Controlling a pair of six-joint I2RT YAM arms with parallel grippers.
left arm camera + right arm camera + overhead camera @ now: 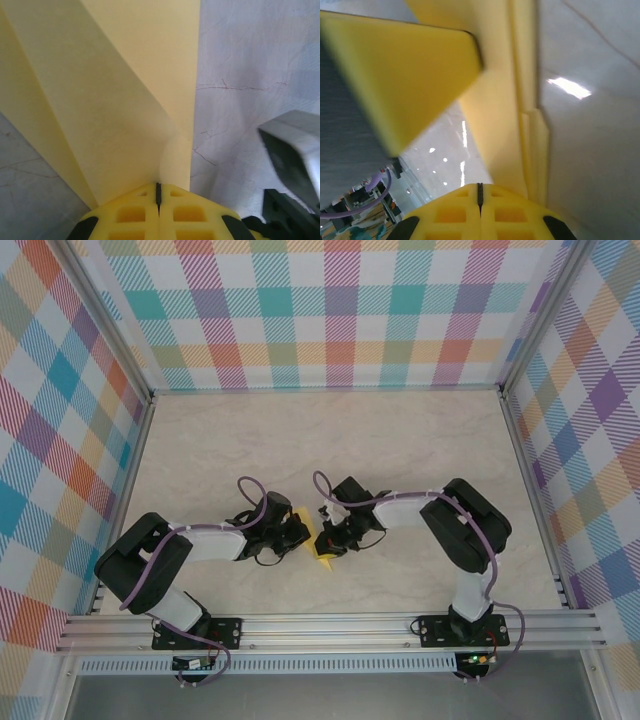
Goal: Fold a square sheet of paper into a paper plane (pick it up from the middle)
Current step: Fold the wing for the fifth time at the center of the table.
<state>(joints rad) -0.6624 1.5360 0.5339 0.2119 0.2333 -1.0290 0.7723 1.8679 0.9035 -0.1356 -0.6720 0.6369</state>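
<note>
Top external: left gripper (300,533) and right gripper (333,538), both pressed together, tips nearly meeting. Square sheet of paper (323,558) between them, already creased into layers, apparently pinched by the left. Plane seemingly unfinished; folds remain.

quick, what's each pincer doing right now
left pincer: closed, tips against the yellow paper, grip cannot be told
right pincer: closed beside the same paper, grip cannot be told

pale marbled table (400,440) enclosed by colourful plaid walls (340,310), aluminium rail (330,625) in front.
</note>
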